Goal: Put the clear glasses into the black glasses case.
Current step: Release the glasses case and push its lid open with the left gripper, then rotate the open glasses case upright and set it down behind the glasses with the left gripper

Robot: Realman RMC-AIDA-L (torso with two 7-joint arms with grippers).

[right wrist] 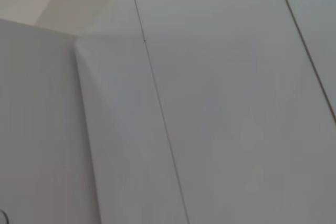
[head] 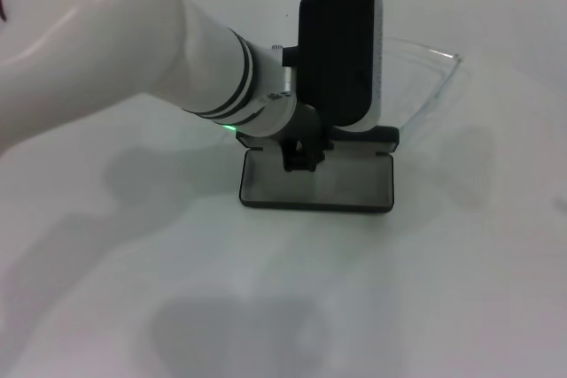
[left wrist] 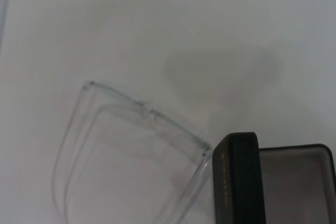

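The left arm reaches in from the left across the white table, and its gripper hangs just over the far edge of the black glasses case, which lies open with its grey lining up. Its jaws are nearly closed, and show just below the wrist housing. The clear glasses lie just behind the case, towards the right, apparently touching its lid.
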